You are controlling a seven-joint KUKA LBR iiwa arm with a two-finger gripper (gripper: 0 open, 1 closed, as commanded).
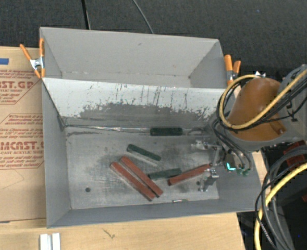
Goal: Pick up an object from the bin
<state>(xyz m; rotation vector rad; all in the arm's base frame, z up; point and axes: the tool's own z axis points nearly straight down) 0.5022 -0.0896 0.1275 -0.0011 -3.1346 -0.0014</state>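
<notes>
1. Gripper [211, 177]: lower right of the frame, low over the floor of the grey bin [127, 51], close to its right wall. Whether it is open or closed cannot be told (its tip is dark and crowded with cables).
2. Red-brown bar [187, 176]: lies flat on the bin floor just left of the gripper. Its right end reaches the gripper's tip, though it is unclear whether the two touch.
3. Appearance of the red-brown bar: a slim, straight stick of dull brick red. It is slightly tilted, with the right end higher in the frame than the left.
4. Short dark green bar [164, 174]: just beside the red-brown bar's left end, towards the frame's centre.
5. Pair of longer red-brown bars [136, 179]: side by side on a diagonal, lower centre of the frame, well apart from the gripper.
6. Green bar [144, 152]: above that pair, near the frame's centre.
7. Dark bar [166, 132]: lies along the foot of the bin's back wall, above and to the left of the gripper.
</notes>
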